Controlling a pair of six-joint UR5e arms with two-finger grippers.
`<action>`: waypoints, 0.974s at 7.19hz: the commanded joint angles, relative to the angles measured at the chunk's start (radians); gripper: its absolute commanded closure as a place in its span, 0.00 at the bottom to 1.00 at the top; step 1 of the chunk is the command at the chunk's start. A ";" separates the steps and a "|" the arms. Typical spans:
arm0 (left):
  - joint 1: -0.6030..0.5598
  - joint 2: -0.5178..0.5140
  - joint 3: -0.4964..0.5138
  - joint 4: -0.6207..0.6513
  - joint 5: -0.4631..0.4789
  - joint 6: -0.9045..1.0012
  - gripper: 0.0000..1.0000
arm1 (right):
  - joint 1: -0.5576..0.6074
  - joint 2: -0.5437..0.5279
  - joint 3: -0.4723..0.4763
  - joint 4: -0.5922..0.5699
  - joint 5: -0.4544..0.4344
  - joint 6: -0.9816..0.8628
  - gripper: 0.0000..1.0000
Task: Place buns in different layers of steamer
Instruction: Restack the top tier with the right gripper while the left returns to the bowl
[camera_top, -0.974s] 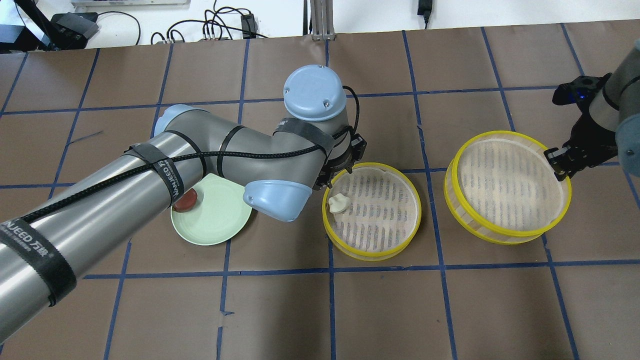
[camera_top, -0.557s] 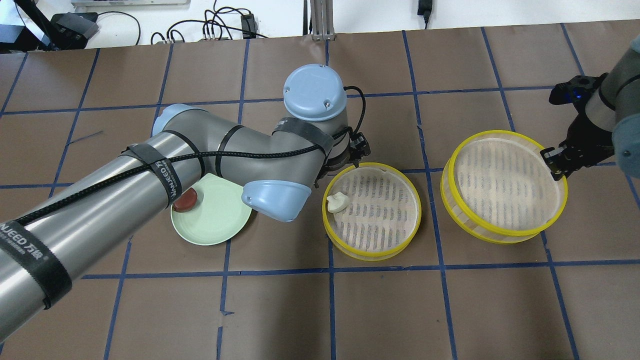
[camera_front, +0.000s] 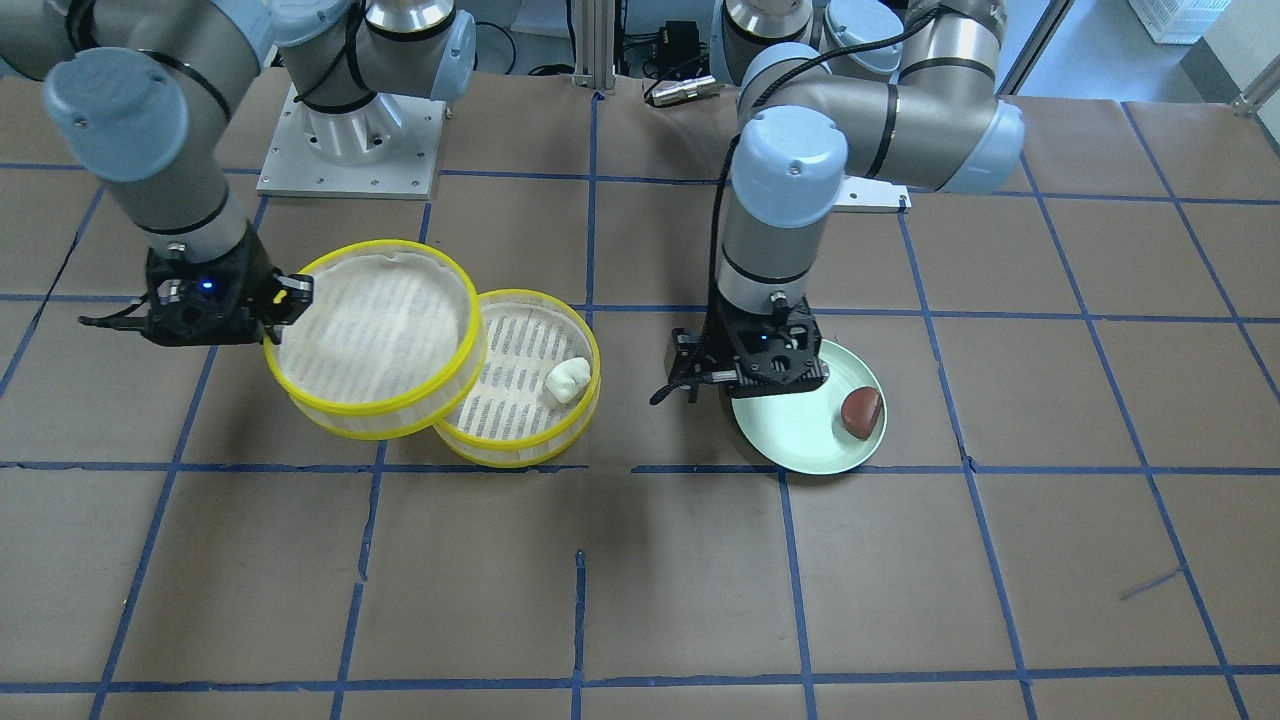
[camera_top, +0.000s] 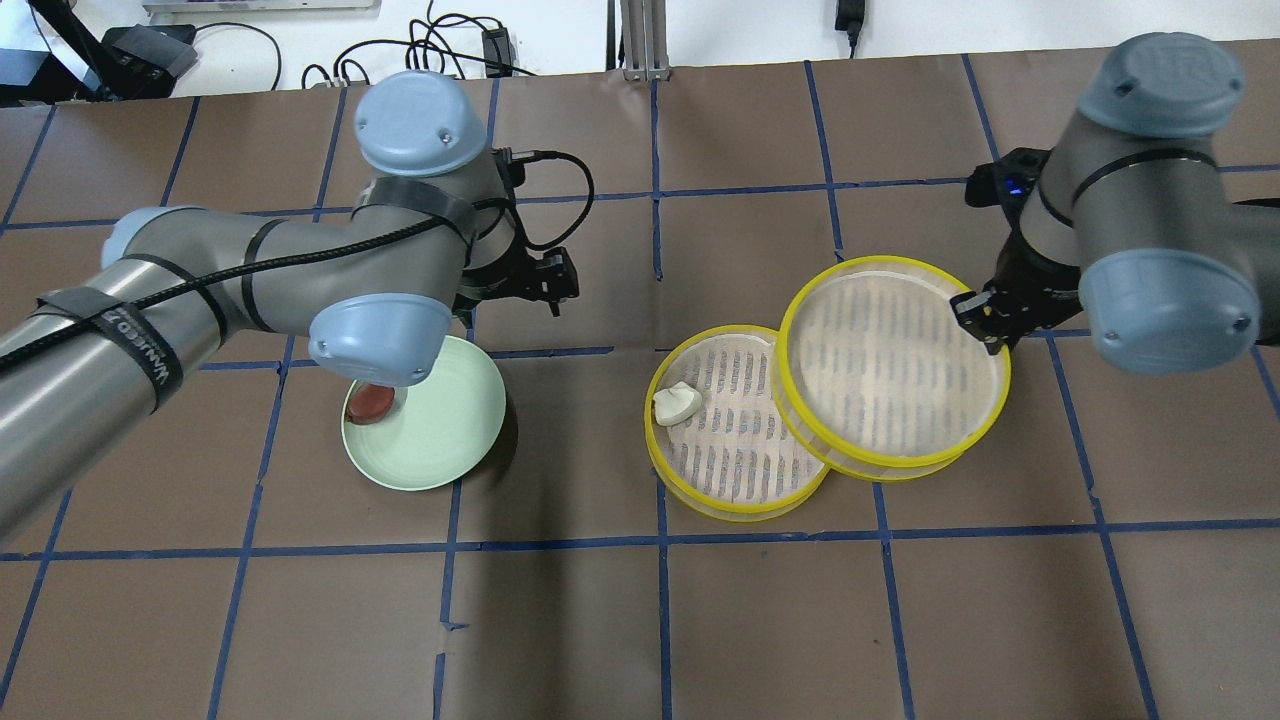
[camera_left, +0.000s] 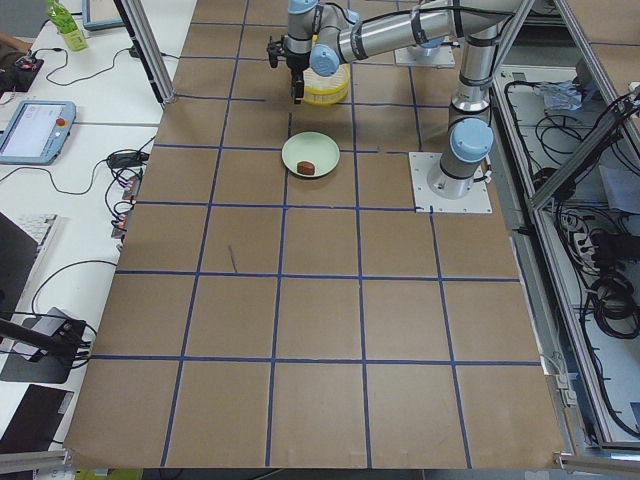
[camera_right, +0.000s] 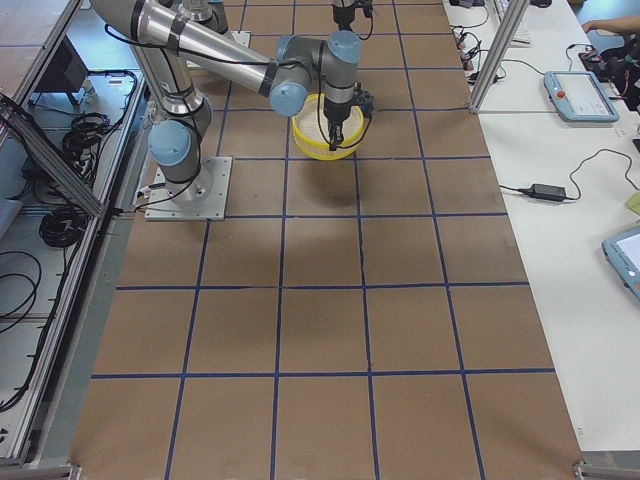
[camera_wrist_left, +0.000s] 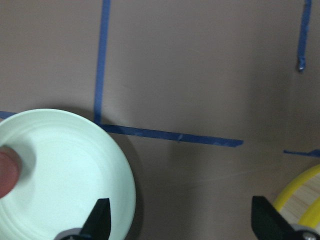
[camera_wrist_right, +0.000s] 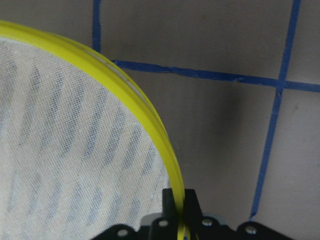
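The white bun lies in the first steamer layer, near its left rim; it also shows in the front view. My right gripper is shut on the yellow rim of the second steamer layer and holds it lifted, overlapping the first layer's right side. The right wrist view shows the fingers pinching that rim. The reddish-brown bun sits on the pale green plate. My left gripper is open and empty above the plate's edge, wide apart in the left wrist view.
Brown table covering with a blue tape grid. Cables and power bricks lie along the far edge. The arm base plates stand at the robot's side of the table.
My left arm has swung left from the first layer back over the plate, with the white bun left in the layer. My right gripper has carried the second layer left, over the first.
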 joint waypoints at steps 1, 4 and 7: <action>0.156 0.018 -0.081 -0.008 0.000 0.168 0.00 | 0.183 0.066 -0.044 -0.011 -0.011 0.212 0.93; 0.268 0.018 -0.172 -0.008 -0.001 0.194 0.00 | 0.242 0.112 -0.060 -0.009 -0.002 0.231 0.94; 0.299 -0.010 -0.186 0.005 -0.001 0.205 0.06 | 0.248 0.126 -0.049 -0.008 -0.014 0.225 0.94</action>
